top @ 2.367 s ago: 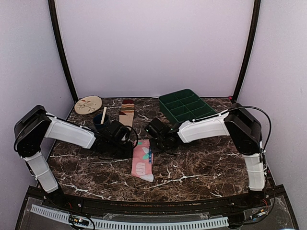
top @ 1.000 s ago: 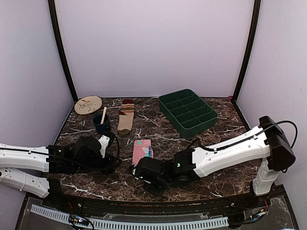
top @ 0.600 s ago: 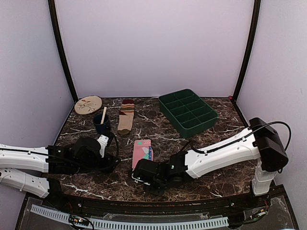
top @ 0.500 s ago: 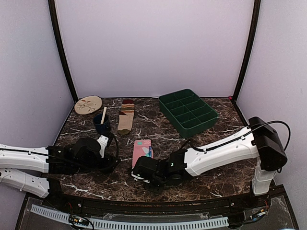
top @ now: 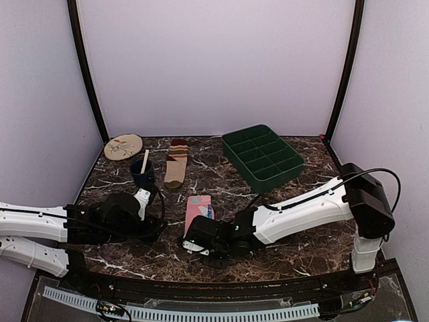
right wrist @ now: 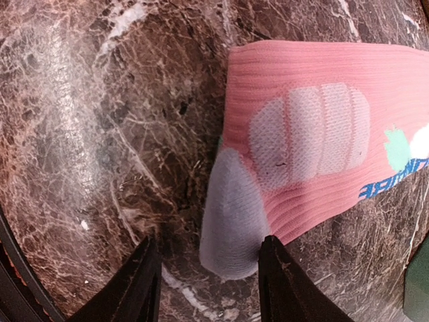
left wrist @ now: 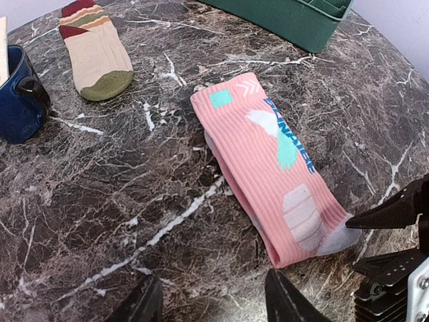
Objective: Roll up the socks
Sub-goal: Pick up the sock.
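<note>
The pink sock point(top: 199, 209) lies flat mid-table, its cuff toward the far side and its grey toe point(right wrist: 231, 215) toward me. My right gripper point(right wrist: 209, 272) is open low over the marble, and the toe tip lies between its fingers without being pinched. In the top view the right gripper point(top: 194, 238) sits at the sock's near end. My left gripper point(left wrist: 214, 302) is open just short of the sock's point(left wrist: 268, 161) near left edge, with nothing between its fingers. The tan striped sock point(top: 176, 163) lies flat further back.
A blue mug point(top: 141, 173) holding a wooden stick stands left of the tan sock. A round beige plate point(top: 123, 146) sits at the far left corner. A green compartment tray point(top: 261, 155) is at the back right. Purple walls close in the table.
Both arms have come from the sock's far end to its near end. Over the last second the right gripper crept left and closed in on the toe. The left gripper barely moved.
</note>
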You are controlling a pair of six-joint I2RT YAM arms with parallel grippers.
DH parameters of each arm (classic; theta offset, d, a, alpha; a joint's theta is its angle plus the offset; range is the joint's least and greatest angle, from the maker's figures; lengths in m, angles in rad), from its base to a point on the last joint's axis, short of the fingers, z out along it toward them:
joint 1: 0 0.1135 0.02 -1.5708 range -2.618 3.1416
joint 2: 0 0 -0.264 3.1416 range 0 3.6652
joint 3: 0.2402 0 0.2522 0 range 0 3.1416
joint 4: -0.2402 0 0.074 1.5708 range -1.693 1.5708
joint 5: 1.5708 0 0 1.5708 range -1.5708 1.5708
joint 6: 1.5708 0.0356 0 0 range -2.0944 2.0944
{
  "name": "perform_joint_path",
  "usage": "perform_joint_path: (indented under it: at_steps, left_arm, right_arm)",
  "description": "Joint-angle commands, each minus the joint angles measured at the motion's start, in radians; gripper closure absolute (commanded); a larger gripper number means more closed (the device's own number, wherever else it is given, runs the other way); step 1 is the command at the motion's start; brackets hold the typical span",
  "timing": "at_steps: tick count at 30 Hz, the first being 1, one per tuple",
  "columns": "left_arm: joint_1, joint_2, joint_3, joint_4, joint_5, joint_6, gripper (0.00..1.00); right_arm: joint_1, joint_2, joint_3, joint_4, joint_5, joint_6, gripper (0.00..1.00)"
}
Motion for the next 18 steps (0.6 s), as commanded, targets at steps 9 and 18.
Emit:
perform_joint_path:
  at_steps: [9, 18]
  left_arm:
    - [-0.004, -0.011, -0.005, 0.019, -0.023, 0.009, 0.45]
    - [-0.004, 0.002, 0.0, 0.027, -0.027, 0.03, 0.45]
  right_arm:
    - [-0.037, 0.045, 0.024, 0.035, -0.045, -0.071, 0.56]
    - [-0.065, 0.067, 0.041, 0.016, -0.096, -0.106, 0.62]
